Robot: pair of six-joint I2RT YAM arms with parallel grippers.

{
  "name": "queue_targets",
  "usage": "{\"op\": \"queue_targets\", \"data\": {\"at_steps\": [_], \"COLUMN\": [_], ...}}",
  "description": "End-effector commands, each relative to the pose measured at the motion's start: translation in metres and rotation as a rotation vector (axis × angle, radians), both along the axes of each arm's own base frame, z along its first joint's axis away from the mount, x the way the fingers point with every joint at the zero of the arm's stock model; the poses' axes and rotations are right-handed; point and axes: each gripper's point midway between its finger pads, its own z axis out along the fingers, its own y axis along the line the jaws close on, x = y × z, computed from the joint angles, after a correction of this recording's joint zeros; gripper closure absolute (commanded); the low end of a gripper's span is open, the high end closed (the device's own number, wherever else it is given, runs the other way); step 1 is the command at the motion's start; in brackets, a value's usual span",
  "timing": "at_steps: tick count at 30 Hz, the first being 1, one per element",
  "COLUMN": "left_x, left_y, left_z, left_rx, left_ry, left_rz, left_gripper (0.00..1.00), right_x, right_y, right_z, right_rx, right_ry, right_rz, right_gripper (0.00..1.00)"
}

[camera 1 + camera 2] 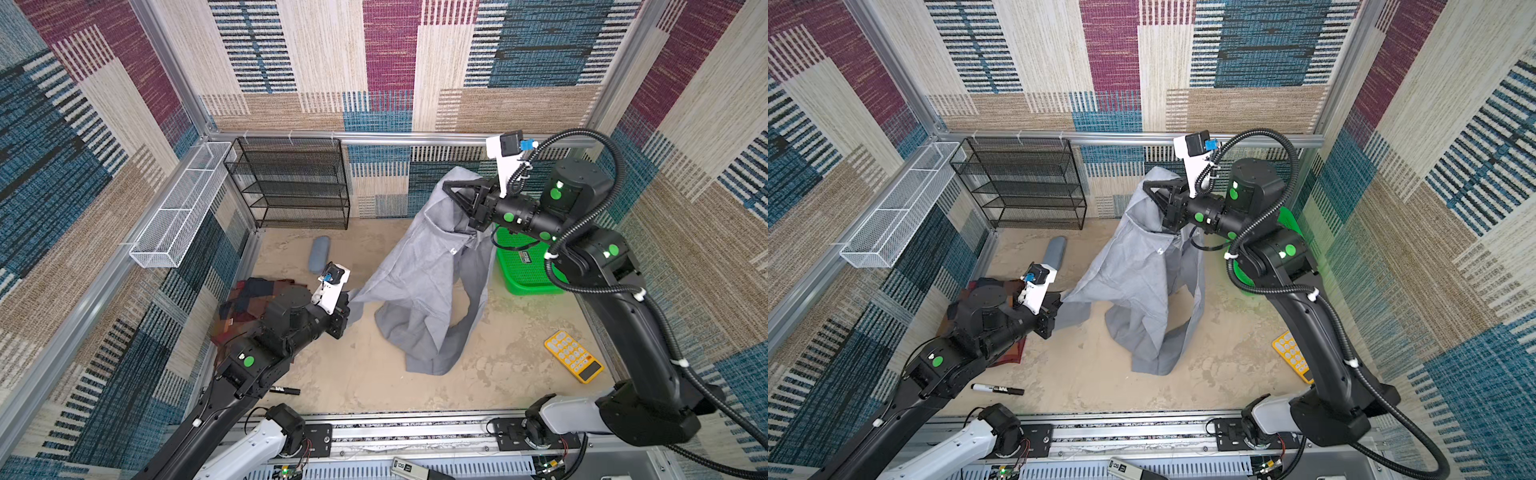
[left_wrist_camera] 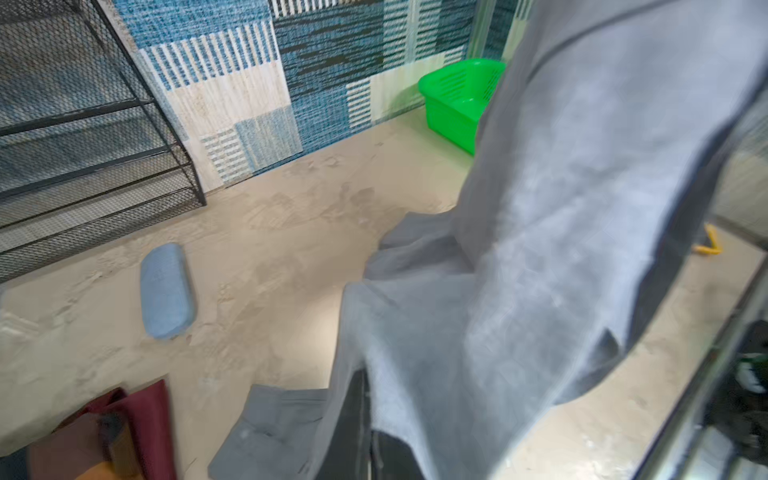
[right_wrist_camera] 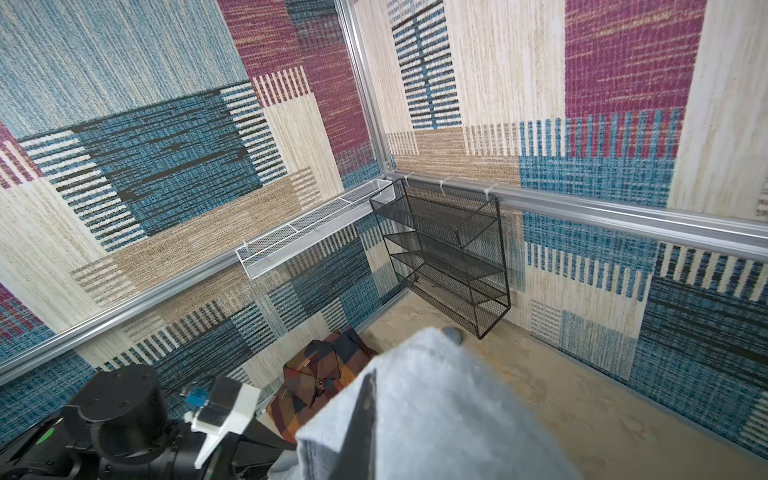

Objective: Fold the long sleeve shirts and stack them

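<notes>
Right gripper [image 1: 448, 188] clamps the grey shirt [image 1: 419, 266] high beside the basket [image 1: 524, 272]; left gripper [image 1: 350, 297] pinches its hem farther from the basket.

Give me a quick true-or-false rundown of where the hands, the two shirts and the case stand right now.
1. The right hand holds the top of the grey shirt raised, while its lower end rests on the table. True.
2. The left hand is open, clear of the grey shirt. False: it is shut on the shirt's side edge.
3. The plaid shirt lies in the green basket. False: it lies on the table's left side, far from the basket.
4. The blue-grey case lies on the table near the black mesh rack. True.
</notes>
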Motion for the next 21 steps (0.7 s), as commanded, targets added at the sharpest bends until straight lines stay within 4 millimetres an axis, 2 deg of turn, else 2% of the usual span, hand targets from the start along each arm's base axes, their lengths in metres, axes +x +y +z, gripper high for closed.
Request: {"op": "queue_targets", "data": {"at_steps": [1,4,7,9,11,12,14,15,16,17,18,21], "left_x": [-0.027,-0.046,-0.066,-0.074,-0.076,-0.075,-0.075,-0.073,-0.072,-0.072,-0.071,-0.068], "left_y": [-0.012,-0.009,-0.014,-0.022,-0.028,-0.03,-0.034,-0.034,-0.035,-0.039,-0.044,-0.062], "left_z": [0.012,0.028,0.038,0.033,0.023,0.016,0.009,0.005,0.004,0.005,0.005,0.004], "left_rx": [-0.174,-0.253,-0.352,-0.423,-0.468,-0.483,-0.492,-0.489,-0.489,-0.493,-0.495,-0.481], "left_ry": [0.094,0.144,0.243,0.353,0.446,0.484,0.51,0.512,0.522,0.531,0.547,0.599], "left_rz": [-0.084,-0.103,-0.155,-0.173,-0.162,-0.15,-0.14,-0.122,-0.114,-0.124,-0.129,-0.14], "left_gripper": [1.0,1.0,1.0,1.0,1.0,1.0,1.0,1.0,1.0,1.0,1.0,1.0], "right_x": [0.002,0.035,0.08,0.115,0.137,0.144,0.148,0.15,0.152,0.152,0.151,0.137], "right_y": [0.023,0.038,0.043,0.043,0.044,0.044,0.046,0.042,0.038,0.033,0.025,0.004], "right_z": [0.012,-0.004,-0.044,-0.093,-0.15,-0.179,-0.219,-0.235,-0.245,-0.248,-0.248,-0.223], "right_rx": [0.074,0.079,0.064,0.026,-0.019,-0.03,-0.05,-0.058,-0.069,-0.078,-0.093,-0.103], "right_ry": [-0.009,0.057,0.174,0.286,0.386,0.447,0.52,0.559,0.573,0.572,0.57,0.512], "right_rz": [0.193,0.225,0.196,0.123,0.068,0.044,0.044,0.008,-0.027,-0.055,-0.097,-0.196], "right_gripper": [1.0,1.0,1.0,1.0,1.0,1.0,0.98,0.89,0.78,0.62,0.51,0.35]}}
